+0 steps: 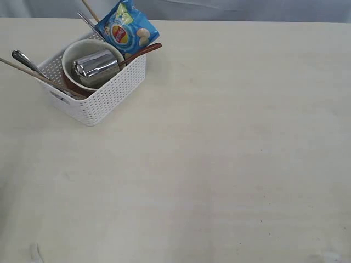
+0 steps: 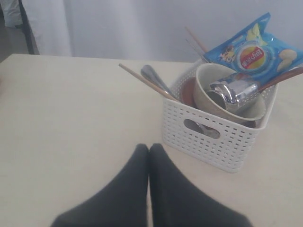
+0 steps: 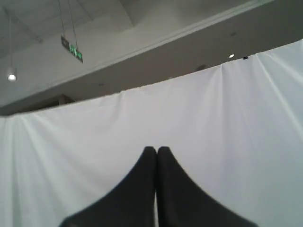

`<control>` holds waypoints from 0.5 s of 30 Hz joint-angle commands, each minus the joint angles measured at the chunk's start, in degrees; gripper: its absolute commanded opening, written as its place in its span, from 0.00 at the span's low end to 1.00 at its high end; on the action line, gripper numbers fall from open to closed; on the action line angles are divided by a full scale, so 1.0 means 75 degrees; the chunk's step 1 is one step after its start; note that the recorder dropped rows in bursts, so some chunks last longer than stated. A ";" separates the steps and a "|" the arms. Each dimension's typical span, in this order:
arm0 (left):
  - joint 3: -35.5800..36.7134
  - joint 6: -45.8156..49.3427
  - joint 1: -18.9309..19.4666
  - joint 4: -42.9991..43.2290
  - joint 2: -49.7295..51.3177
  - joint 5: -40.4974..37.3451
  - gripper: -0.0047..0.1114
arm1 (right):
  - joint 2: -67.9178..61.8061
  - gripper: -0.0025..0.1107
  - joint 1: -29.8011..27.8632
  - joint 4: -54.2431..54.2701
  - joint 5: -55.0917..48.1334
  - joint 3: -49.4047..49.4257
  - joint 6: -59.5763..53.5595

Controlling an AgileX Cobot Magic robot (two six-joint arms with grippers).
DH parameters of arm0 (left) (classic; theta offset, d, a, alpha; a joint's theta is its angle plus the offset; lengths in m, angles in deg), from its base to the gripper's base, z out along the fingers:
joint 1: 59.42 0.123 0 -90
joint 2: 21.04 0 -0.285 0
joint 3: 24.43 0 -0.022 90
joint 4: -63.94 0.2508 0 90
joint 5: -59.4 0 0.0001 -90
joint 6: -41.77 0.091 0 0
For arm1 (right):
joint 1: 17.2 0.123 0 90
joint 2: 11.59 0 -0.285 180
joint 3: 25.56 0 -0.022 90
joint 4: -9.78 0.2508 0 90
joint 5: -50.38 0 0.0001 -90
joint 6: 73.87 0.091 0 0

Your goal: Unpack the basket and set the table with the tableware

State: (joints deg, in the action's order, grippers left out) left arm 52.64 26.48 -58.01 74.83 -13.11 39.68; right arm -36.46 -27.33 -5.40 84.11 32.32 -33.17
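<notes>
A: Containers on the table (image 1: 230,164)?

B: One basket (image 1: 107,104), near the far left corner, well back from the near edge.

A: Inside?

B: One bowl (image 1: 71,51), tipped on its side, with one cup (image 1: 96,66) lying in it. One plate (image 1: 70,89) on edge against the bowl, only a strip of rim showing. One spoon (image 1: 143,51), handle out over the basket's rim. Two chopsticks (image 1: 24,70), poking out past the rim on different sides. Two steel handles (image 1: 24,58), knife or fork, hard to tell which. One bag (image 1: 127,26) of chips, standing up at the basket's far corner.

A: And the arms?

B: Both pressed together, both empty. For the left gripper (image 2: 149,150), a spot above the table well short of the basket. For the right gripper (image 3: 156,151), nothing ahead but a white curtain (image 3: 236,142).
</notes>
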 commanded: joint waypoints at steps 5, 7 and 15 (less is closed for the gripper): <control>0.0021 0.0011 -0.0032 -0.0025 -0.0019 0.0040 0.04 | -0.3595 0.02 -0.0049 -0.8150 -0.1656 -0.2357 0.6916; 0.0021 0.0011 -0.0032 -0.0025 -0.0019 0.0040 0.04 | -0.4584 0.02 -0.0049 -0.9608 -0.1084 -0.2733 0.8254; 0.0021 0.0011 -0.0032 -0.0025 -0.0019 0.0040 0.04 | -0.8026 0.02 0.0965 -1.1302 0.0459 -0.4219 1.0012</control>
State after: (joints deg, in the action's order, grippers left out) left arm 52.64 26.48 -58.01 74.83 -13.11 39.68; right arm -89.98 -23.45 -87.10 84.80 3.62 38.80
